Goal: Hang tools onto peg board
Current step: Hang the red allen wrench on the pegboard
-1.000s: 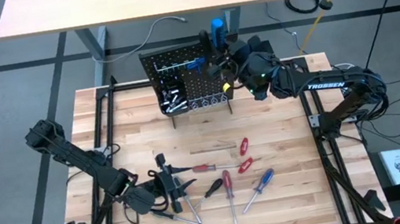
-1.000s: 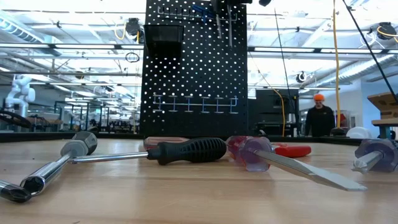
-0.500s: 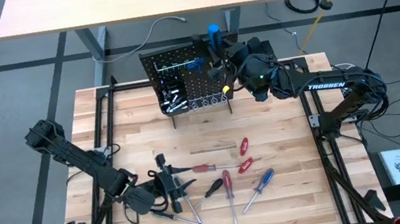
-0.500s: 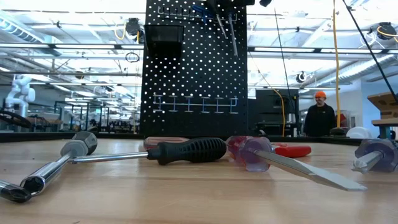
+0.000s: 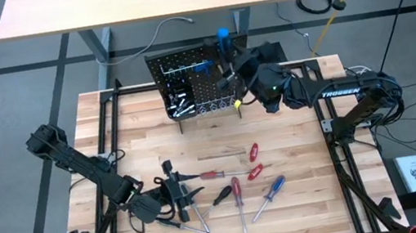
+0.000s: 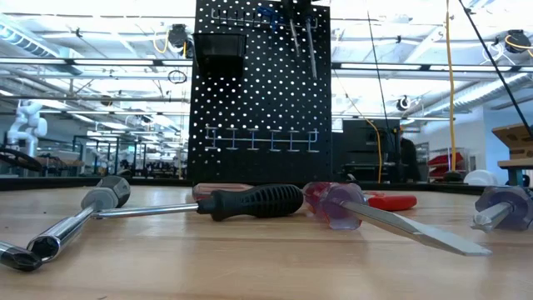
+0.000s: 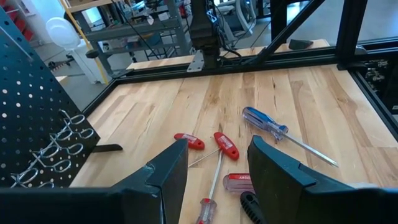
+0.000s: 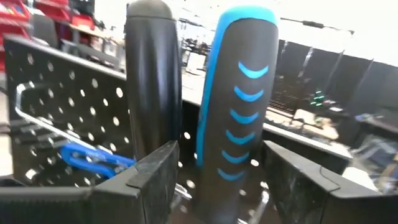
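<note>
Blue-handled screwdriver [image 8: 236, 99] sits on the peg board [image 5: 186, 82], my right jaws [image 5: 236, 69] parted around it; left jaws [image 5: 176, 189] open; several tools [image 5: 236, 191] remain mid-counter.

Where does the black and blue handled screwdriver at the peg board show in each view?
High view: screwdriver at the peg board top, by the right claw.
Low view: only hanging shafts, handle cut off.
Left wrist view: not in it.
Right wrist view: centre, between the fingers.
Shared landmark: the peg board.
</note>
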Controlling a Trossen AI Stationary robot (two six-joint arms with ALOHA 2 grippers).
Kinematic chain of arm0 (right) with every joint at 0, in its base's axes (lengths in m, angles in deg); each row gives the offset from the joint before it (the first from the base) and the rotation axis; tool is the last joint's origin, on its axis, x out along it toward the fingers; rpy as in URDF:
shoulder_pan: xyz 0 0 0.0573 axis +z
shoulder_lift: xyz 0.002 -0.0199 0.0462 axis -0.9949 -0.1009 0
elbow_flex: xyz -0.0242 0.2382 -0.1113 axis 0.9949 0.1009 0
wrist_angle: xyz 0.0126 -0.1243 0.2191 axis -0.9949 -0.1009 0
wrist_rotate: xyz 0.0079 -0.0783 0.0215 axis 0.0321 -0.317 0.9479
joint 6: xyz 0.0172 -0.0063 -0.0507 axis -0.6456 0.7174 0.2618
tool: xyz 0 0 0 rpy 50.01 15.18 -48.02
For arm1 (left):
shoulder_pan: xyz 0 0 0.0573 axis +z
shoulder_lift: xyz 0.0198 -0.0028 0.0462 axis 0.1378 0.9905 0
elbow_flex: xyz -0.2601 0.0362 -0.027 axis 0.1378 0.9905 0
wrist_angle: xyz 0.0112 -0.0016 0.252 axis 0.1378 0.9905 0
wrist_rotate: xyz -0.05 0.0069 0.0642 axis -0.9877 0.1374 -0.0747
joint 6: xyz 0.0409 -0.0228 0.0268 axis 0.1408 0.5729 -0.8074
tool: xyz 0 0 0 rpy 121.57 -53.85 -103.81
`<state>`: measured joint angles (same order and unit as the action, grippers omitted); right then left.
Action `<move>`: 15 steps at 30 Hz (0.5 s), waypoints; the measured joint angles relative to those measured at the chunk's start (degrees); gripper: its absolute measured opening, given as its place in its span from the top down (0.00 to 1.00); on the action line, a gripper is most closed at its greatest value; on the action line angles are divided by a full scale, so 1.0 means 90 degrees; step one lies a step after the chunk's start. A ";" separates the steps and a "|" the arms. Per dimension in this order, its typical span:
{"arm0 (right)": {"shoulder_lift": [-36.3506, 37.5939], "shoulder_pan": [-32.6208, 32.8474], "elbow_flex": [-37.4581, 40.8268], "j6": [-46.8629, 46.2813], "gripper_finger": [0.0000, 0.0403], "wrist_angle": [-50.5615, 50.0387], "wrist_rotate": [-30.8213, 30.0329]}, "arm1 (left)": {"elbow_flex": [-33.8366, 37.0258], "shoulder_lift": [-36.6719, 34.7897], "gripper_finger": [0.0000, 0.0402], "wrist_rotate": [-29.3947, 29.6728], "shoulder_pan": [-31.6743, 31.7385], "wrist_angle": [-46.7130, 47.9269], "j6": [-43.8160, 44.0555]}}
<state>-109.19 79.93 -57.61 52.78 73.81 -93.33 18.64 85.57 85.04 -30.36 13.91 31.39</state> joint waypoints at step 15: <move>0.0005 0.0654 0.0000 0.1509 0.46 -0.0047 -0.1741 | 0.0000 0.0000 0.58 -0.0002 0.0000 -0.0002 0.0002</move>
<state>-109.15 85.82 -57.61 66.36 73.40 -109.01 18.64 85.57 85.01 -30.36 13.88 31.41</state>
